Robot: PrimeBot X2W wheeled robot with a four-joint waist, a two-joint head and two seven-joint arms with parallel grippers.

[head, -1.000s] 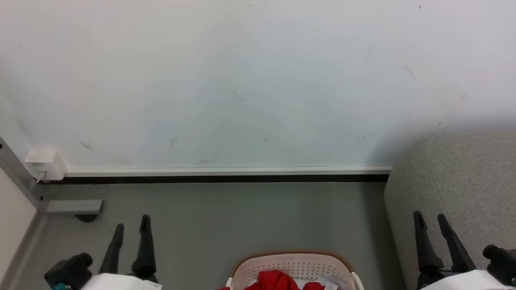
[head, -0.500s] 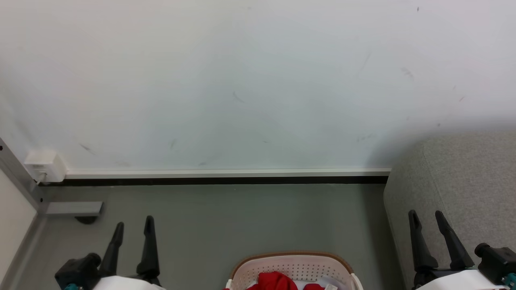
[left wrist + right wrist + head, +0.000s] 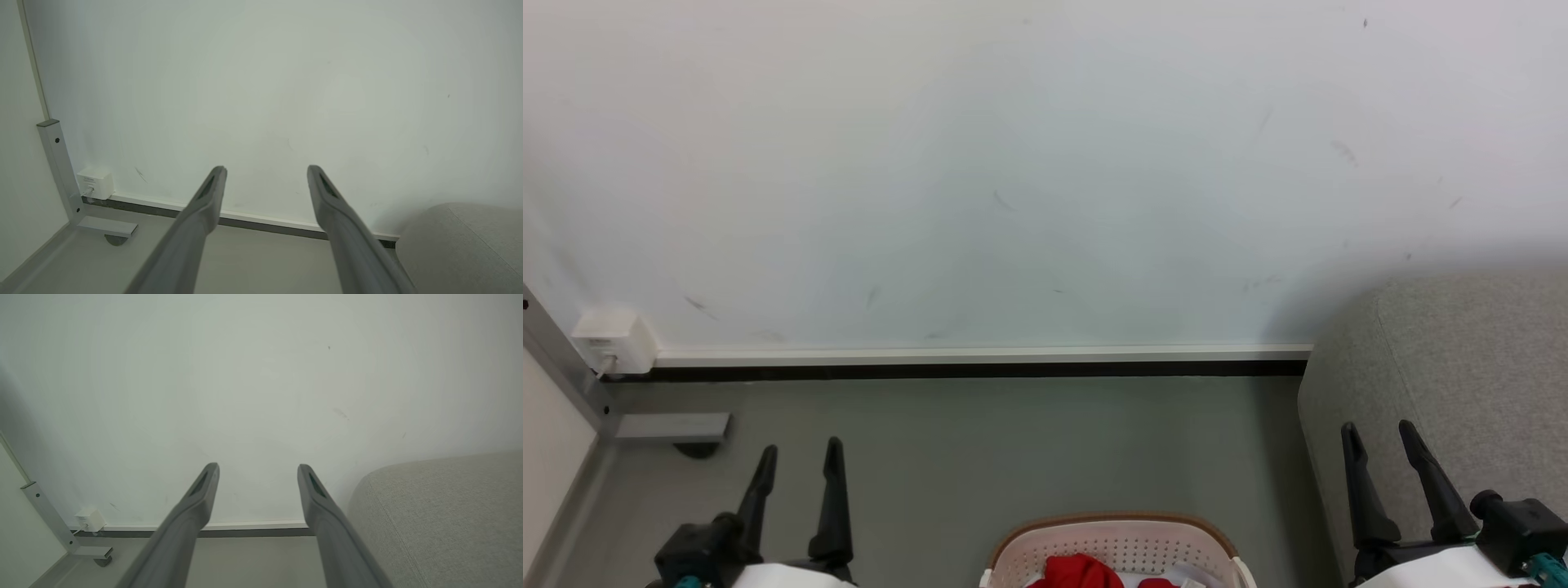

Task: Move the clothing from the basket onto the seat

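Note:
The cream basket point(image 3: 1112, 541) with its brown rim sits on the floor at the bottom middle of the head view, cut off by the frame edge. Red clothing point(image 3: 1076, 570) lies heaped inside it, with a bit of white beside it. The grey seat point(image 3: 1462, 359) fills the right side, also seen as the seat point(image 3: 461, 249) and the seat point(image 3: 445, 522) in the wrist views. My left gripper point(image 3: 801, 449) stands open left of the basket, empty. My right gripper point(image 3: 1378, 428) is open in front of the seat's side. Both point at the wall, as the left gripper point(image 3: 265, 168) and right gripper point(image 3: 257, 466) show.
A white wall point(image 3: 1013, 163) with a baseboard point(image 3: 980, 356) runs across ahead. A white socket box point(image 3: 614, 336) sits low at the left, by a grey metal post with a foot point(image 3: 670, 426). Grey floor point(image 3: 1029, 441) lies between the basket and the wall.
The picture has shifted slightly downward as the camera moved. Both grippers have drifted a little toward the middle, still open and empty.

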